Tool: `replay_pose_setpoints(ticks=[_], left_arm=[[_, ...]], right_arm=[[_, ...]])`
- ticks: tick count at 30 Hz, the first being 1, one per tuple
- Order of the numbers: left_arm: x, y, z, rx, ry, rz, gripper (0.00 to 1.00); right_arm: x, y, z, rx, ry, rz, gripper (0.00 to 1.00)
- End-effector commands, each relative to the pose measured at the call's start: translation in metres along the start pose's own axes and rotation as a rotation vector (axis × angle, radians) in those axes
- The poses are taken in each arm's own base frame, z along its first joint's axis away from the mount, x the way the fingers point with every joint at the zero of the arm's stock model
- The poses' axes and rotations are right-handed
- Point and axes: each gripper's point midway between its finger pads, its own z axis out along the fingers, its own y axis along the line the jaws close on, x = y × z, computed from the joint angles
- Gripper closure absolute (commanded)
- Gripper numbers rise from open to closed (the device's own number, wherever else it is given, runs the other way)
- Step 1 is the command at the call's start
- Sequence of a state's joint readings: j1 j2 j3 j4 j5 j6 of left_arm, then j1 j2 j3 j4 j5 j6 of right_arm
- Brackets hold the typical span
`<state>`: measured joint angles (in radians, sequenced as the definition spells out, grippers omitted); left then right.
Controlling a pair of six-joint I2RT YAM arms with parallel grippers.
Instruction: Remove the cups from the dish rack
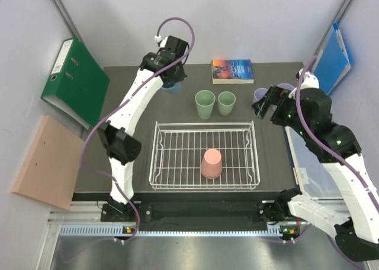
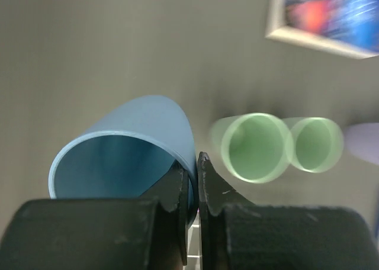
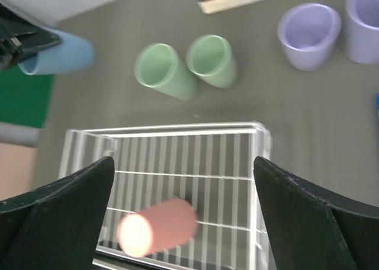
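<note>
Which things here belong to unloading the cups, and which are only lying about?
Job: dish rack, pink cup inside it, blue cup, two green cups, two lavender cups.
Lying about: book, green binder, blue folder, tan board.

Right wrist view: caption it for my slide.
Open right gripper over the dish rack, which holds a single pink cup.

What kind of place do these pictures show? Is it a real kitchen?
Probably a robot test bench, not a kitchen: two arms are bolted at the edge of a dark table between plain grey walls, and a green binder and a blue folder lean nearby.
</note>
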<state>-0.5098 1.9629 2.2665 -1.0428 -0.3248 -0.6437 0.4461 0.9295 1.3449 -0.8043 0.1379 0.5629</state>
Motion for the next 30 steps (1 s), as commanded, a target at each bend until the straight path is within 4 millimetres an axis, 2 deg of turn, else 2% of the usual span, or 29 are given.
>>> replay_pose_setpoints(ticks=[1, 6, 7, 10, 14, 19, 30], left_arm=[[0.003, 0.045, 0.019, -0.151, 0.075, 0.060, 1.00], [0.019, 0.058, 0.055, -0.159, 0.166, 0.022, 1.00], [0.028, 0.061, 0.064, -0.170, 0.197, 0.023, 1.00], [0.041, 0.068, 0.082, -0.177, 0.254, 0.019, 1.00], [0.050, 0.067, 0.099, -0.152, 0.280, 0.028, 1.00], [0.064, 0.062, 0.113, -0.130, 0.322, 0.027, 1.00], [0.089, 0.063, 0.129, -0.127, 0.367, 0.025, 1.00]], right_arm=[[-0.005, -0.035, -0.030, 0.150, -0.031, -0.075, 0.01], [0.006, -0.047, -0.033, 0.185, -0.010, -0.077, 0.01], [0.008, -0.047, -0.033, 0.187, -0.005, -0.076, 0.01], [0.014, -0.049, -0.028, 0.193, 0.019, -0.073, 0.01], [0.017, -0.047, -0.023, 0.189, 0.029, -0.060, 0.01], [0.022, -0.049, -0.016, 0.196, 0.043, -0.051, 0.02], [0.038, -0.051, 0.002, 0.201, 0.089, -0.046, 0.02]])
